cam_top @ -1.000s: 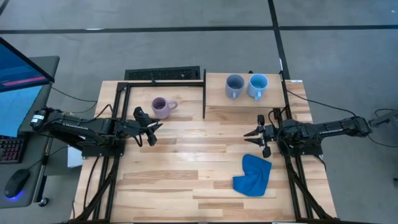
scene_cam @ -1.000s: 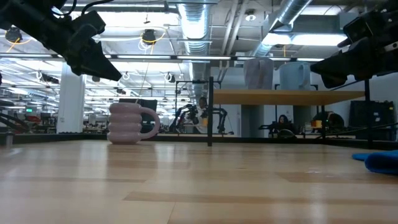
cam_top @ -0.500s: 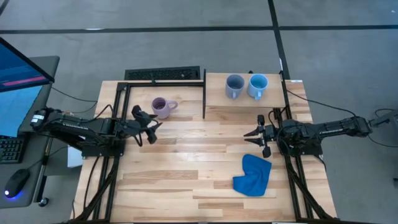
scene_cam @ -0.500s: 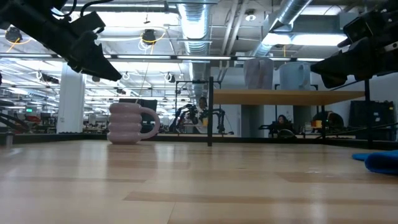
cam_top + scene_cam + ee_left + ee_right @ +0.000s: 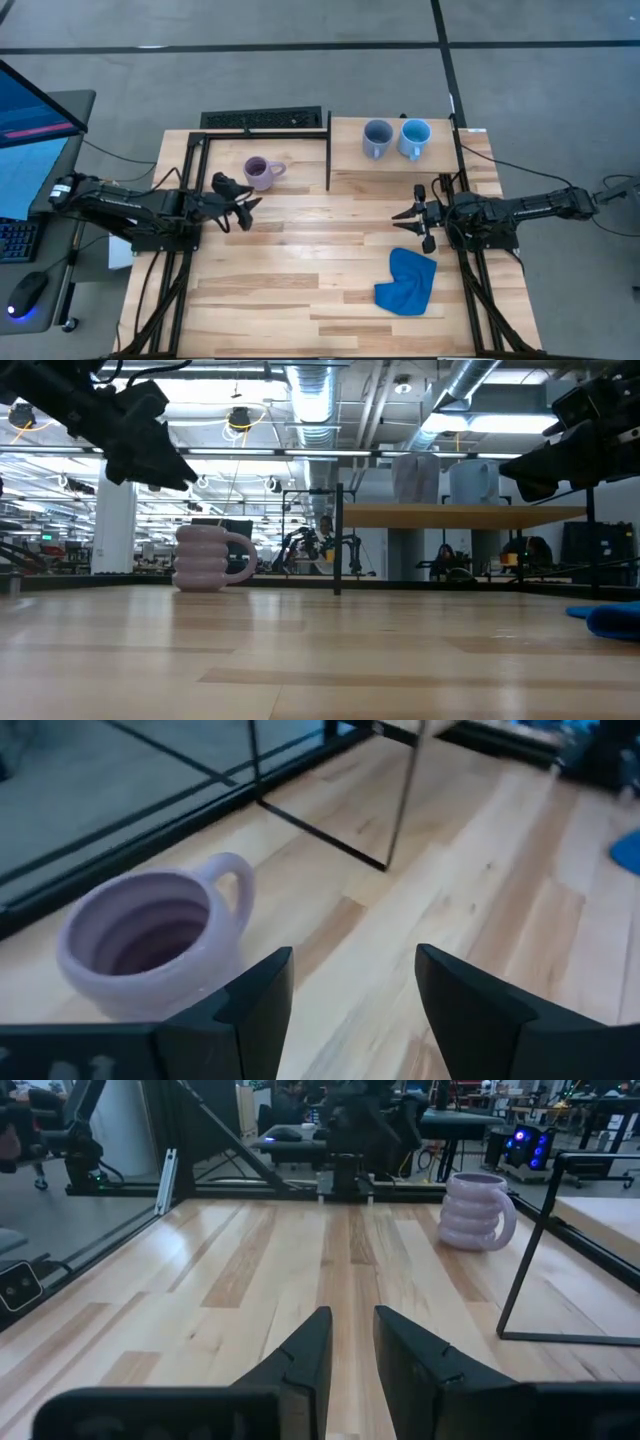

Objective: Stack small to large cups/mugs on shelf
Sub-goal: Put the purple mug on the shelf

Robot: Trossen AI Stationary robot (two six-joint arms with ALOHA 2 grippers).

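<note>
The lilac purple mug point(image 5: 260, 172) point(image 5: 150, 935) stands upright on its base on the plank tabletop, its handle point(image 5: 280, 168) pointing toward the table's right. My left gripper point(image 5: 247, 205) point(image 5: 352, 955) hovers open just near of it, touching nothing. The grey-blue mug point(image 5: 377, 138) and the light blue mug point(image 5: 414, 138) stand side by side on the pale wood shelf point(image 5: 390, 166), raised at the far right. My right gripper point(image 5: 402, 215) point(image 5: 350, 1312) waits partly open above the table near of the shelf.
A soft blue cloth point(image 5: 405, 280) lies crumpled on the table near my right gripper. The shelf's thin black bar point(image 5: 329, 150) stands between the purple mug and the shelf. A black frame point(image 5: 262, 120) borders the far left. Bare planks lie between the two arms.
My left gripper has edged a little toward the far edge and the purple mug, turning slightly. The mugs, the cloth and my right arm have kept still.
</note>
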